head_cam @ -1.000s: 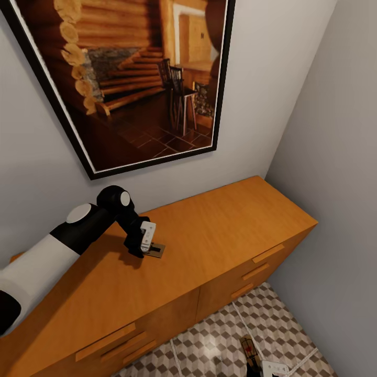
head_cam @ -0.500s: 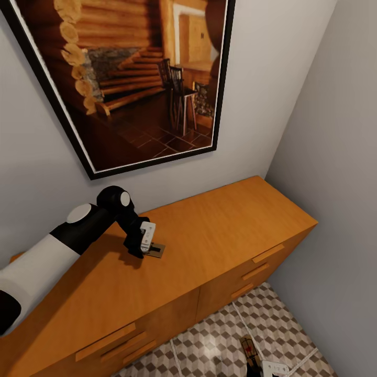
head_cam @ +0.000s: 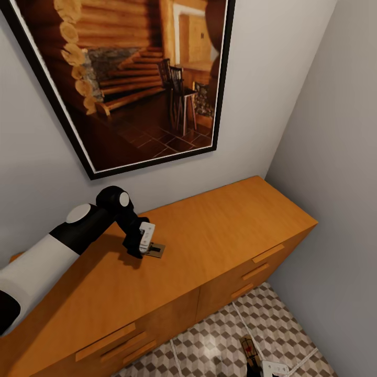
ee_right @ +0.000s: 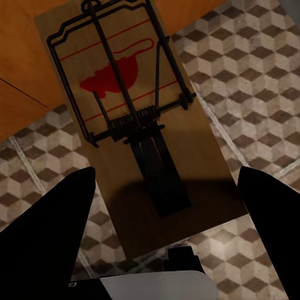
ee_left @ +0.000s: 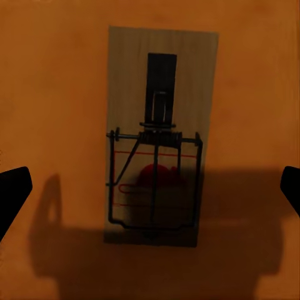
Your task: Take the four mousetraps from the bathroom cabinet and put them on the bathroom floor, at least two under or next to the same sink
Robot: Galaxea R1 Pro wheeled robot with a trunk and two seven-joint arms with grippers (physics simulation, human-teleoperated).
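A mousetrap (head_cam: 156, 250) lies flat on the top of the orange-brown cabinet (head_cam: 225, 230), near its back edge. My left gripper (head_cam: 142, 252) hangs just over its left end, open. In the left wrist view the mousetrap (ee_left: 159, 137) lies between the wide-apart dark fingertips (ee_left: 12, 194) of that gripper (ee_left: 150, 190), untouched. My right gripper (head_cam: 256, 362) is high over the cube-patterned bathroom floor (head_cam: 220, 345), shut on a second mousetrap (head_cam: 248, 346). In the right wrist view this mousetrap (ee_right: 134, 125) sits pinched between both fingers (ee_right: 50, 231) of the gripper (ee_right: 167, 169), above the floor (ee_right: 262, 75).
A large framed picture (head_cam: 131, 78) hangs on the wall behind the cabinet. A grey side wall (head_cam: 335, 183) closes the corner at the cabinet's right end. Drawer handles (head_cam: 267, 253) stick out from the cabinet front. Open tiled floor lies in front of the cabinet.
My left gripper has crept very slightly to the left over the mousetrap. Nothing else has moved.
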